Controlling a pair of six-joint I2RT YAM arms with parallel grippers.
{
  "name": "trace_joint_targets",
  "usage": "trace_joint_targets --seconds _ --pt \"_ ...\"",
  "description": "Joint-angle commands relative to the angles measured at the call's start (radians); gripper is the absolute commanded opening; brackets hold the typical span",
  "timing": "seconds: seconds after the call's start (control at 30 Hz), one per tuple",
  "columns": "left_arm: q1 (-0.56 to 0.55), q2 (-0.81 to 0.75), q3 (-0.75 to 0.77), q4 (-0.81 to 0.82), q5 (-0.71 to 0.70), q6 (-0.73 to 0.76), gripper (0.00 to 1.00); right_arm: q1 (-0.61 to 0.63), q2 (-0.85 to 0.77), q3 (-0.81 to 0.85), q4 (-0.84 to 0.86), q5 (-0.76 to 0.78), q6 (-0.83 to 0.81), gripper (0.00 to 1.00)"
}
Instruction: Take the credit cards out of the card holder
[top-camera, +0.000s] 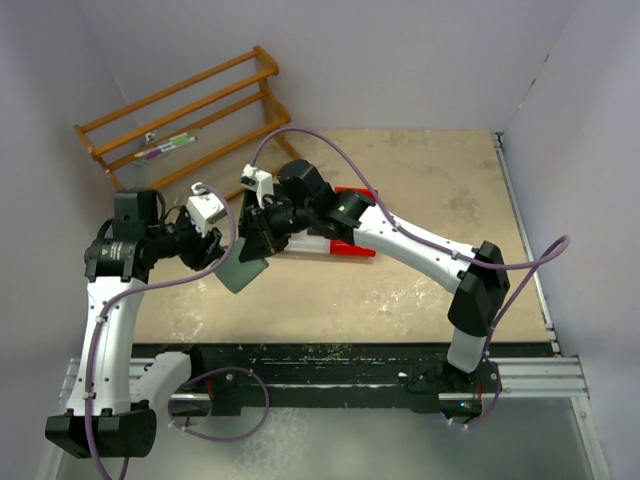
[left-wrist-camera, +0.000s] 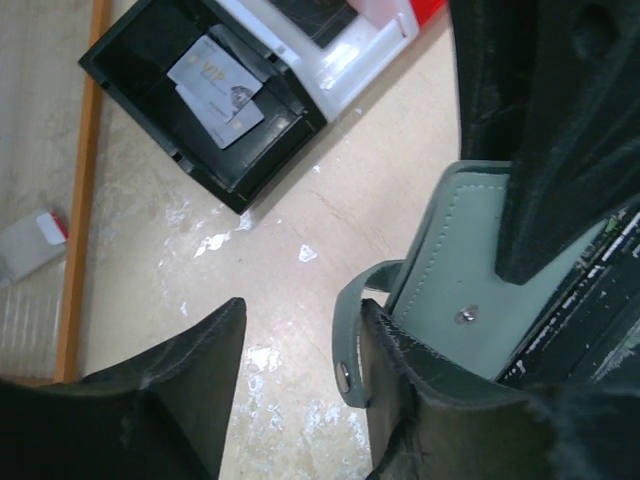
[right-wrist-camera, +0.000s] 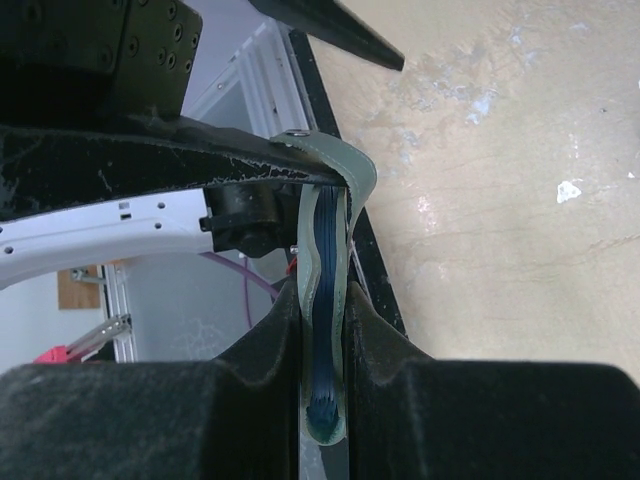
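Currently right hand (right-wrist-camera: 322, 335) pinches card holder (right-wrist-camera: 324, 240); left hand (left-wrist-camera: 295, 375) just beside.

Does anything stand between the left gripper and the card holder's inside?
One finger of the right gripper lies across the card holder's pale outer cover, pinching it; the strap hangs beside the left gripper. Nothing else visible.

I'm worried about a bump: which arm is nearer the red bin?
Right. The right arm reaches across directly above the red bin, with the right gripper just past it, clamped on the card holder. The left gripper is farther left, on the holder's far side.
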Motion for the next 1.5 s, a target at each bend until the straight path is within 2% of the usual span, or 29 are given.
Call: trace_joint_targets --seconds 0.0,0.2,0.23,0.4,0.43,0.47,0.53,0.57,0.67,0.87,1.1,1.2,1.23,1.37,1.47 --pt "-0.003 -0.003 0.047 -0.07 0.127 0.044 0.47 -0.001 -0.033 0.047 0.075 -0.032 -0.016 0.0" --pt "-0.003 0.008 0.079 -0.12 0.153 0.075 0.04 -0.001 -0.04 0.044 0.062 -0.066 -0.038 0.0" --pt "-0.003 0.008 0.084 -0.12 0.145 0.074 0.0 -0.001 -0.04 0.041 0.063 -0.073 -0.04 0.0" --pt "-0.003 0.01 0.117 -0.113 0.103 0.041 0.0 -0.001 -0.027 0.056 0.056 -0.091 -0.067 0.0" --pt "-0.003 0.012 0.126 -0.111 0.091 0.029 0.0 -0.002 -0.024 0.064 0.052 -0.089 -0.077 0.05" --pt "-0.003 0.014 0.135 -0.106 0.077 0.014 0.0 -0.005 -0.022 0.07 0.047 -0.084 -0.088 0.15" --pt "-0.003 0.015 0.153 -0.102 0.054 -0.007 0.0 -0.019 -0.02 0.072 0.05 -0.079 -0.105 0.44" --pt "-0.003 0.015 0.159 -0.096 0.045 -0.022 0.0 -0.03 -0.021 0.072 0.052 -0.075 -0.108 0.52" --pt "-0.003 0.034 0.187 -0.1 0.016 -0.062 0.0 -0.062 -0.033 0.087 0.046 -0.039 -0.12 0.62" --pt "-0.003 0.069 0.267 -0.114 -0.018 -0.122 0.0 -0.077 -0.098 0.065 0.059 0.098 -0.171 0.7" --pt "-0.003 0.129 0.356 -0.167 -0.024 -0.218 0.0 -0.048 -0.199 -0.081 0.24 0.237 -0.247 0.76" --pt "-0.003 0.139 0.376 -0.153 -0.076 -0.286 0.0 0.05 -0.272 -0.203 0.376 0.409 -0.286 0.82" --pt "-0.003 0.139 0.379 -0.15 -0.085 -0.303 0.0 0.092 -0.292 -0.236 0.423 0.466 -0.301 0.9" --pt "-0.003 0.141 0.391 -0.149 -0.061 -0.371 0.0 0.25 -0.299 -0.319 0.554 0.722 -0.368 0.91" --pt "-0.003 0.151 0.415 -0.154 -0.058 -0.403 0.0 0.319 -0.262 -0.327 0.607 0.857 -0.438 0.92"
